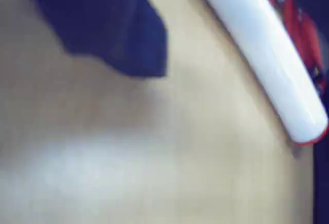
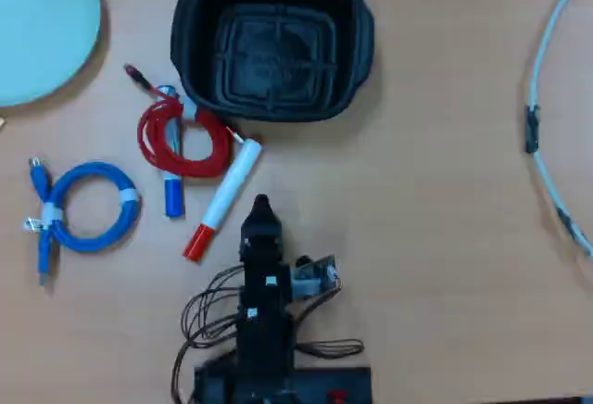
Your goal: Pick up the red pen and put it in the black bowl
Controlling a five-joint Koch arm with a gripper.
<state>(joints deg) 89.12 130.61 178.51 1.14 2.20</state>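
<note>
Your gripper (image 2: pixel 260 205) sits just right of the red pen (image 2: pixel 222 199), jaw state unclear. Centre over its white barrel, below the black bowl (image 2: pixel 357 52), before closing.

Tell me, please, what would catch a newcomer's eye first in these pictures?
Probably the big black bowl, empty at top centre of the overhead view. Next, the red pen lying slanted just below it, left of the arm's tool. The red cable coiled over a blue pen also stands out.
</note>
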